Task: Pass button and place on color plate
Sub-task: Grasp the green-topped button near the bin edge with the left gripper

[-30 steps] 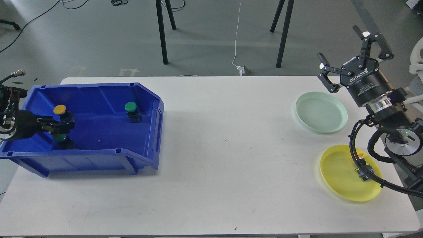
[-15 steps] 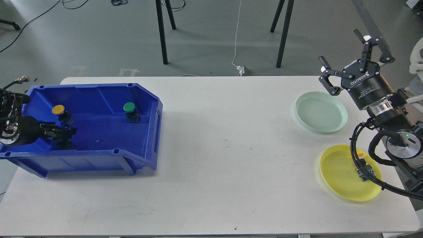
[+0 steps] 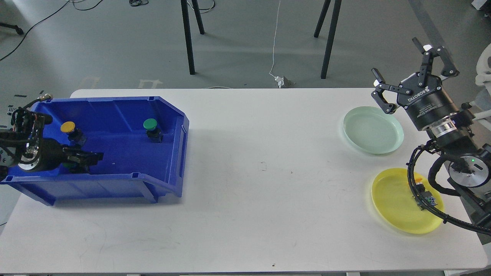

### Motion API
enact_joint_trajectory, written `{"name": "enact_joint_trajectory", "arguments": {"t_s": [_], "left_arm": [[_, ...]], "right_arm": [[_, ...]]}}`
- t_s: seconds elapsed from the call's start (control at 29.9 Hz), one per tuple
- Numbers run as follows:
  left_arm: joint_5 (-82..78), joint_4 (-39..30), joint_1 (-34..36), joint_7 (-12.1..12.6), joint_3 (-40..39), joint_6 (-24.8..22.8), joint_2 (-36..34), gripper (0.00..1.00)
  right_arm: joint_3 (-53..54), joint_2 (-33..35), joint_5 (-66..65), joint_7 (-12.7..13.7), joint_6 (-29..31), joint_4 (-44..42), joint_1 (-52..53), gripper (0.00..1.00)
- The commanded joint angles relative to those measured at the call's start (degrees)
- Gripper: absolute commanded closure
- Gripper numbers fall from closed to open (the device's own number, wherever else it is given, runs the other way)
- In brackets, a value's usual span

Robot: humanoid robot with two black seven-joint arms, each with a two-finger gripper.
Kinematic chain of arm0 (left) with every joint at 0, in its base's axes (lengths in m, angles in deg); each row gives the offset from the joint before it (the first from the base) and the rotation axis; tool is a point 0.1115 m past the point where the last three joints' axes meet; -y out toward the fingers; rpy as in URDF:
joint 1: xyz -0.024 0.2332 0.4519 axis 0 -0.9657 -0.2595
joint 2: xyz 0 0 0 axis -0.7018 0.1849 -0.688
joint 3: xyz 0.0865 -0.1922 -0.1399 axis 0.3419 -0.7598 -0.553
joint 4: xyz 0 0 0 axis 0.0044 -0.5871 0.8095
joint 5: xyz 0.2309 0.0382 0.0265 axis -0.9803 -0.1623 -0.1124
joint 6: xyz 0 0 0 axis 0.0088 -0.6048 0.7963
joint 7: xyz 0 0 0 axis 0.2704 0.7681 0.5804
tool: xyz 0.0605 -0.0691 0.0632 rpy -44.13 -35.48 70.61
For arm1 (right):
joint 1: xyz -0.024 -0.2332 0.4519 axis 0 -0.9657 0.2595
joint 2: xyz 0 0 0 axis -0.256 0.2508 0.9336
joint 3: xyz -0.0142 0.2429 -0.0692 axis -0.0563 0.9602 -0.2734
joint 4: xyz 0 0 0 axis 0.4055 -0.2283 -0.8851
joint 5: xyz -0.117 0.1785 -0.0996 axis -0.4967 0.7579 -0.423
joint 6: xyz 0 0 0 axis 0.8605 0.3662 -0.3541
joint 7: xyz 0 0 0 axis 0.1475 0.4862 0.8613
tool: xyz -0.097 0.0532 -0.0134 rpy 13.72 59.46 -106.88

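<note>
A green button (image 3: 70,165) sits low in the blue bin (image 3: 168,111), almost hidden under the fingers of the left claw (image 3: 94,157), and I cannot tell if the claw pinches it or is only near it. The yellow button (image 3: 69,127) is just behind the claw, so a lift could knock it, or the grip could slip. Far to the right, the right claw (image 3: 412,69) hangs spread open above the green plate (image 3: 373,130).

Evenly and brightly lit from overhead; sharp throughout, no blur. Cast soft shadows beneath the blue bin (image 3: 115,115) and onto the white table (image 3: 245,191).
</note>
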State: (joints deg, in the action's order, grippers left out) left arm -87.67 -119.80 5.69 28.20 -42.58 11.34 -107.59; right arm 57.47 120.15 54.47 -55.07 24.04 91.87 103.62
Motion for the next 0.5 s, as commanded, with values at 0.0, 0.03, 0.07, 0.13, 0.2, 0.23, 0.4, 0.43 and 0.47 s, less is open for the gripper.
{"name": "enact_joint_trajectory", "arguments": {"t_s": [0.0, 0.03, 0.07, 0.13, 0.2, 0.23, 0.4, 0.43, 0.47], "left_arm": [[0.01, 0.09, -0.05, 0.01, 0.07, -0.01, -0.05, 0.23], [0.01, 0.09, -0.05, 0.01, 0.07, -0.01, -0.13, 0.23], [0.01, 0.09, -0.14, 0.01, 0.07, 0.08, -0.13, 0.23], [0.01, 0.18, -0.32, 0.01, 0.07, 0.08, -0.13, 0.22], [-0.07, 0.18, -0.32, 0.01, 0.07, 0.08, -0.22, 0.21], [-0.07, 0.18, -0.32, 0.01, 0.07, 0.08, -0.31, 0.21], [-0.25, 0.35, -0.23, 0.01, 0.24, 0.08, -0.66, 0.20], [-0.25, 0.35, -0.23, 0.01, 0.24, 0.08, -0.66, 0.20], [-0.25, 0.53, -0.14, 0.01, 0.24, 0.08, -0.66, 0.20]], "right_arm": [[0.06, 0.00, -0.01, -0.06, 0.00, 0.00, -0.15, 0.02], [-0.02, 0.00, 0.08, -0.06, 0.00, 0.00, -0.15, 0.02], [0.06, 0.00, 0.08, -0.06, 0.00, 0.00, -0.23, 0.02], [0.06, 0.00, 0.08, -0.06, 0.00, 0.09, -0.15, 0.02], [0.06, 0.00, 0.08, -0.06, 0.00, 0.09, -0.15, 0.02], [0.06, 0.00, 0.08, -0.06, 0.00, 0.09, -0.15, 0.02], [0.15, 0.00, 0.08, -0.06, 0.00, 0.09, -0.23, 0.02], [0.15, 0.00, 0.08, -0.06, 0.00, 0.09, -0.23, 0.02], [0.15, 0.00, 0.25, -0.06, 0.00, 0.09, -0.41, 0.02]]}}
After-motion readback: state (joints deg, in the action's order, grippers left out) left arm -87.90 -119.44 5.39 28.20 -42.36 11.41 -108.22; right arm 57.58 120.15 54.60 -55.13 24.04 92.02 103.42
